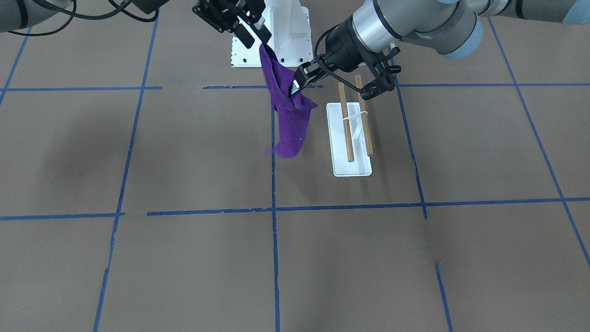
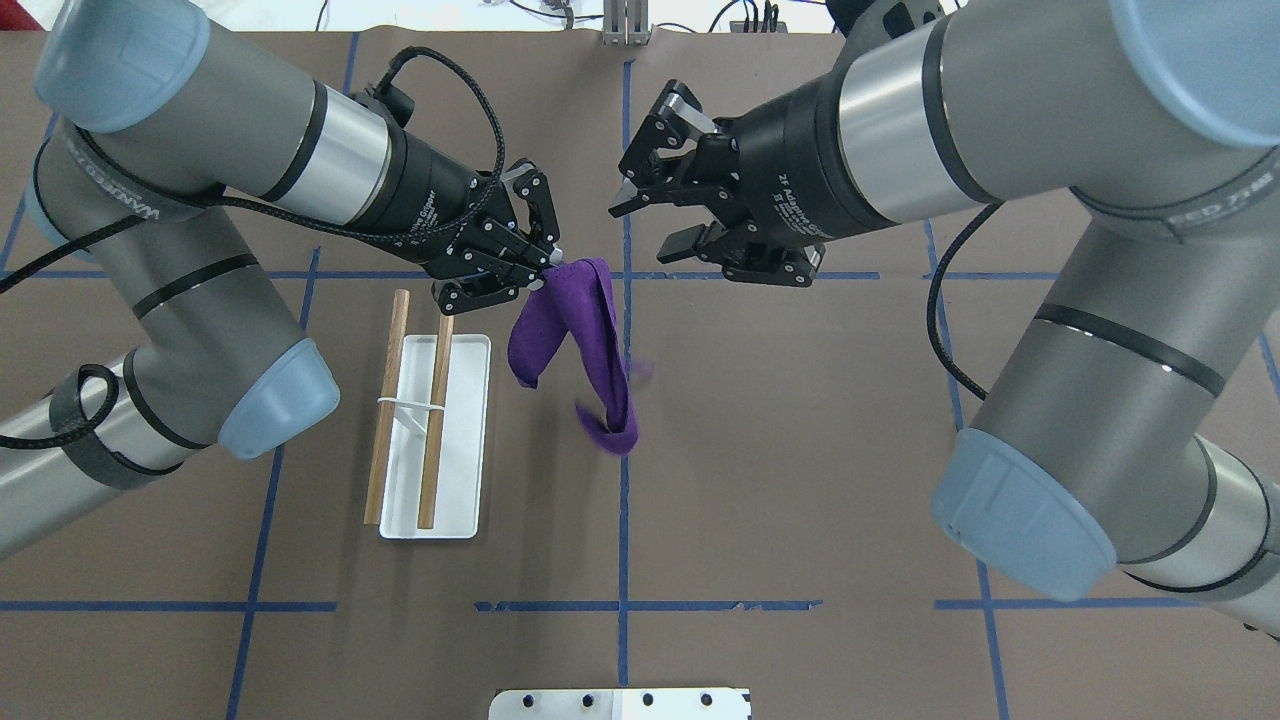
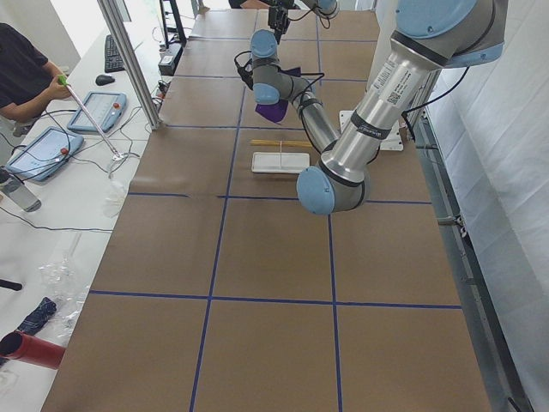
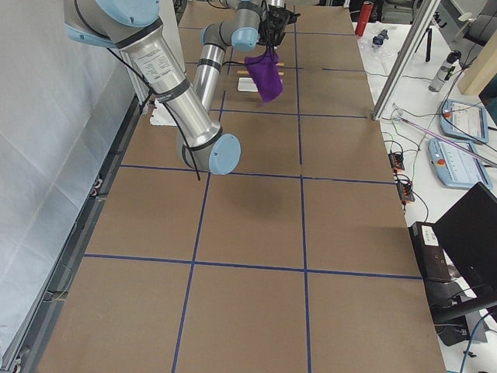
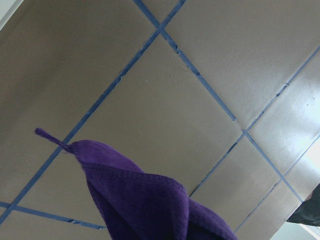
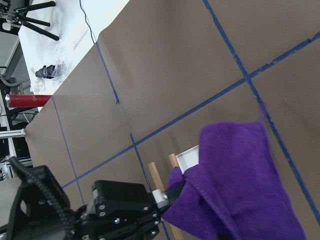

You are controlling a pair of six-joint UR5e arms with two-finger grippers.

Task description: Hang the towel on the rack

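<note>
A robotics laboratory is shown. The worktop (image 3: 274, 257) is covered in brown paper and is marked into large squares with blue tape (image 3: 214, 299). Two grey industrial arms (image 2: 330, 160) are mounted at one long side of the worktop, beside a white bolted pedestal (image 1: 290, 37). Along the opposite side of the worktop, teach pendants (image 4: 454, 165), a keyboard (image 3: 113, 53) and an aluminium post (image 3: 130, 64) are seen on a white bench, and an operator (image 3: 17, 69) is placed there. On the arms' side of the worktop a white sheet (image 4: 46, 194) is hung.
</note>
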